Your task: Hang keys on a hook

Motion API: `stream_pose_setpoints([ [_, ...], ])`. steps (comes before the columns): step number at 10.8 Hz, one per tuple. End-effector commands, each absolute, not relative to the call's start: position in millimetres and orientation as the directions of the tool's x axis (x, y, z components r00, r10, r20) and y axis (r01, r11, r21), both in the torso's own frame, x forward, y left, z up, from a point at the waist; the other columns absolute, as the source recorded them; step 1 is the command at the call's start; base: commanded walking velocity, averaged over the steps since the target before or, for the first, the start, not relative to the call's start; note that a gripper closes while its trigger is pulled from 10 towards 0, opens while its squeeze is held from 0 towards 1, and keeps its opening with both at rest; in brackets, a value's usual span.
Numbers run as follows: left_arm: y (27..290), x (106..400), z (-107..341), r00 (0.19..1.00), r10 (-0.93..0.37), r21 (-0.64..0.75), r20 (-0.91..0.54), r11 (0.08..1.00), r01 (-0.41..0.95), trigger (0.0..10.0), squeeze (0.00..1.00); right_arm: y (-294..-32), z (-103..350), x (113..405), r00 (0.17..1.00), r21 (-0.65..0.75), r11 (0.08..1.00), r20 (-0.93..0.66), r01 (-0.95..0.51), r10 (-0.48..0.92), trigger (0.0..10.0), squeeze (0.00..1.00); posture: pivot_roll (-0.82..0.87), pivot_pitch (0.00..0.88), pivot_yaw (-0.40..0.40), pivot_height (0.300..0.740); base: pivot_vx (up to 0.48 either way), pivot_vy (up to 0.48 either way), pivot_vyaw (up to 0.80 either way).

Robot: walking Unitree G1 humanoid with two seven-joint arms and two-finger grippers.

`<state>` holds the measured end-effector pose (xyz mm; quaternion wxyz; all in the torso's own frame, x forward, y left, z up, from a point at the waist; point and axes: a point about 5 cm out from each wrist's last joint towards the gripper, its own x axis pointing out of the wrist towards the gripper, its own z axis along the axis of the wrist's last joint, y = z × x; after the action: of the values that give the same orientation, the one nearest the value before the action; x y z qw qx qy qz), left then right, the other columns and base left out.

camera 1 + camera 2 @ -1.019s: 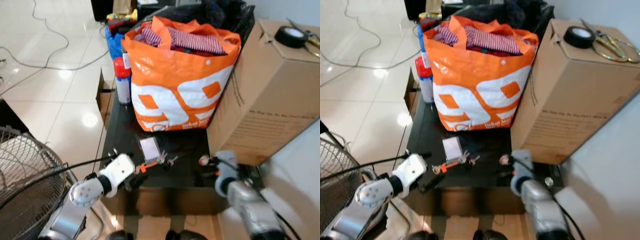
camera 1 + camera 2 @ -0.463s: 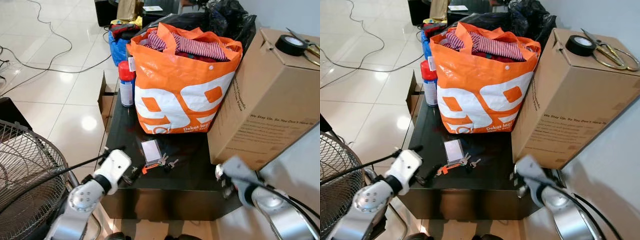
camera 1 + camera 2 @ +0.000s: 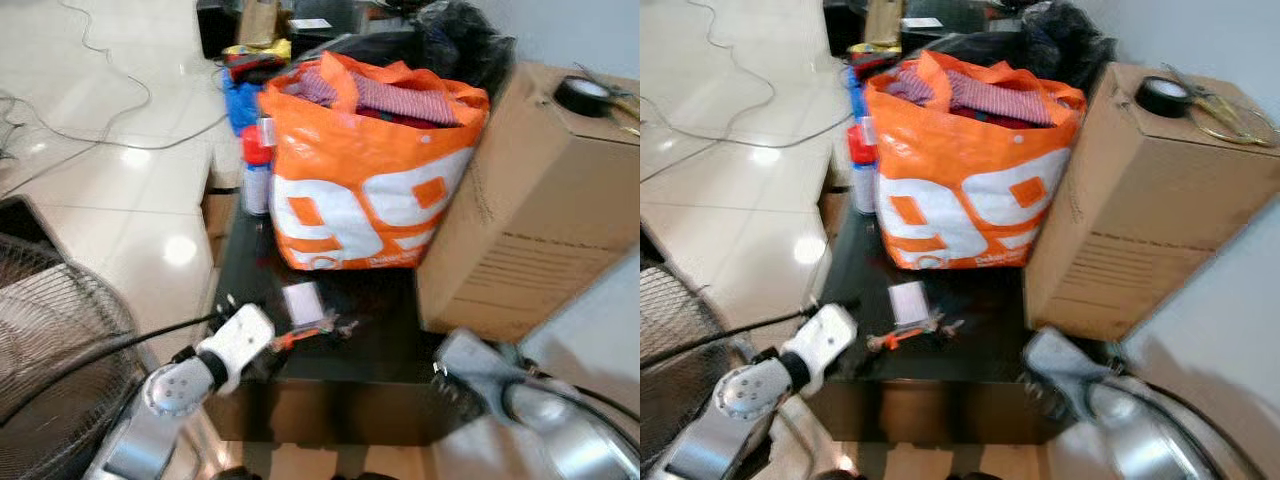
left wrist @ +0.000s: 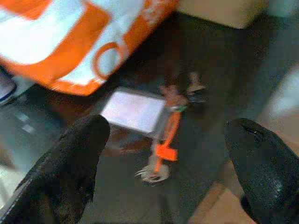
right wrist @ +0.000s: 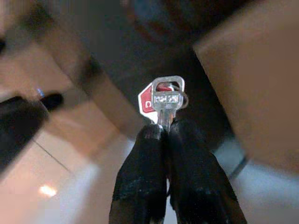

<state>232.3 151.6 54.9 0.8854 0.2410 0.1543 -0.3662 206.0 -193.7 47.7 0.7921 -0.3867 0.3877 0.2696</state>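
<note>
A bunch of keys (image 4: 166, 135) with an orange tag lies on the black table (image 3: 370, 335) beside a small white card (image 4: 135, 111). My left gripper (image 4: 166, 128) hovers just short of them at the table's front left, open, its fingers wide apart on either side of the bunch. The same keys (image 3: 308, 333) sit just right of my left wrist (image 3: 238, 342). My right gripper (image 5: 164, 128) is shut on a single silver key (image 5: 167, 100) with a red tag, held upright. The right arm (image 3: 480, 372) is blurred at the table's front right corner.
A full orange shopping bag (image 3: 370, 170) stands at the middle of the table, with a large cardboard box (image 3: 540, 210) to its right carrying a tape roll (image 3: 582, 95). A red-capped spray can (image 3: 255, 170) stands behind on the left. A wire fan guard (image 3: 50, 340) is at the lower left.
The view has shifted and blurred. My left gripper has barely moved. The right arm has pulled back toward the lower right.
</note>
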Motion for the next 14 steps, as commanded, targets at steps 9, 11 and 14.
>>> stream_pose_setpoints([
  [9, 158.8, 242.9, 55.7, 0.612, -0.59, 0.351, -0.526, 0.505, 0.789, 10.0, 0.54, -169.0, 33.6, 222.4, 0.568, -0.322, 0.66, -0.799, -0.679, 0.194, 0.0, 0.0, -0.01, 0.0, -0.072, 0.74, 0.0, 0.0, 0.0],
  [11, 159.8, 247.5, 55.4, 0.637, -0.572, 0.382, -0.516, 0.513, 0.769, 10.0, 0.54, -154.8, 47.1, 239.4, 0.677, -0.215, 0.804, -0.679, -0.554, 0.284, 0.0, 0.0, 0.0, 0.0, -0.067, 0.74, 0.0, 0.0, 0.0],
  [14, 157.5, 251.6, 59.2, 0.652, -0.573, 0.394, -0.496, 0.52, 0.757, 10.0, 0.54, -160.8, 29.9, 232.9, 0.653, -0.461, 0.562, -0.731, -0.686, 0.198, 0.0, 0.0, 0.0, 0.0, -0.065, 0.74, 0.0, 0.0, 0.0],
])
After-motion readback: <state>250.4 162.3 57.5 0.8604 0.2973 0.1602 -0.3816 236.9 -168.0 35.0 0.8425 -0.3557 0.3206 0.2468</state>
